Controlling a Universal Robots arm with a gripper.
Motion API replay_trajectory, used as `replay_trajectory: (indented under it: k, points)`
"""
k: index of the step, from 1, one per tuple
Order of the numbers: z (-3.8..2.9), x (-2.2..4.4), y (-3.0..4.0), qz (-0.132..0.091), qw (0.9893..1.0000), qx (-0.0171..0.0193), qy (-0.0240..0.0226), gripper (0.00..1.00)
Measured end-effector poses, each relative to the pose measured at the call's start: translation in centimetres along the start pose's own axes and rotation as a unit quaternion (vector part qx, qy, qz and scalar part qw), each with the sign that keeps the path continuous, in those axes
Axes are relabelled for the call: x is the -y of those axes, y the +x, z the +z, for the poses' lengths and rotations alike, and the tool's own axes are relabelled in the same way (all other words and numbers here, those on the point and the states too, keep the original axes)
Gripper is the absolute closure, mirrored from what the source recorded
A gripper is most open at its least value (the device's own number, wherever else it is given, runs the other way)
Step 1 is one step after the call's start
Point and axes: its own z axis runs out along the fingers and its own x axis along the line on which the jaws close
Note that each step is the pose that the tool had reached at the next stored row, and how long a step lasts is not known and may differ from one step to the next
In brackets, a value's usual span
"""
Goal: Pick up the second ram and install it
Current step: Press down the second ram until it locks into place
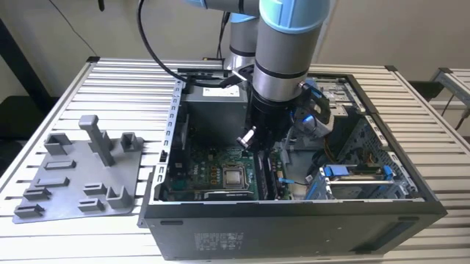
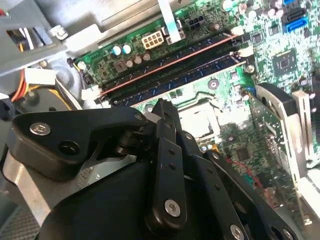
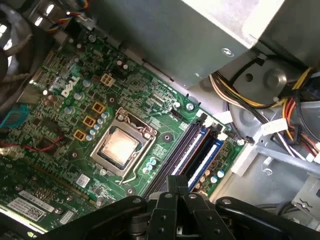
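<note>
**A:** Where was the arm?

**B:** It reached down into the open black desktop computer case [image 1: 294,231] on the slatted metal table [image 1: 125,77]. The black linkage gripper [image 1: 253,144] hung low over the green motherboard [image 1: 213,170], near its bank of long memory slots [image 3: 197,150].

**A:** How did the gripper stand?

**B:** In both wrist views its tips [image 2: 162,106] [image 3: 176,181] were drawn together, with barely a seam between them. I saw nothing pinched there and nothing sticking out past them.

**A:** And the memory stick?

**B:** In the second wrist view a long, thin, dark stick with a reddish top edge, which I took for the second ram [image 2: 170,62], stood edge-up in a slot. White latches [image 2: 232,31] sat at the slot ends. It lay just beyond the gripper's tips and apart from them. A neighbouring slot showed blue [image 2: 180,80]. I could not tell whether the stick was fully seated.

**A:** What else was there?

**B:** The square silver processor socket [image 3: 120,145] sat beside the slots. The flat grey plastic tray with raised blocks [image 1: 81,176] lay on the table at the exterior view's left, well apart from the case. A bundle of coloured wires [image 3: 280,100] ran along the case wall.
</note>
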Motion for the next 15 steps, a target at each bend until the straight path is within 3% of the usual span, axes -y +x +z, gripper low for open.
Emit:
replay_trajectory:
  k: [4,8,15]
  points:
    - [0.0,0.0,0.0,-0.029,0.9996,-0.0005,-0.0017,0.89]
    - [0.0,0.0,0.0,-0.062,0.9981,0.0001,-0.0025,0.89]
    - [0.03,0.0,0.0,-0.119,0.9928,0.0003,-0.0049,0.89]
